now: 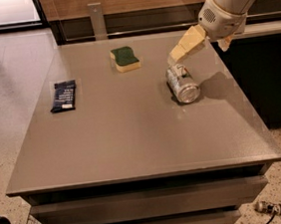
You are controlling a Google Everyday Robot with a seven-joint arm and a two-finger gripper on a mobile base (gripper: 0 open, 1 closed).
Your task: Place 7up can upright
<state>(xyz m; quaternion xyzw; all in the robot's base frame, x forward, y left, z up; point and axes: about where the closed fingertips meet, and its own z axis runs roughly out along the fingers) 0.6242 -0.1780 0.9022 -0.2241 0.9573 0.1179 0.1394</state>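
Note:
The 7up can (182,83) lies on its side on the grey table (133,135), right of the middle, its silvery end facing the front. It has a whitish label with green and red marks. My gripper (186,46) reaches in from the upper right and hangs just above the can's far end, close to it. It holds nothing that I can see.
A green-and-yellow sponge (125,58) lies at the back middle of the table. A dark snack packet (63,95) lies at the left. A dark counter (266,70) stands along the table's right side, and a metal post (96,19) stands behind the table.

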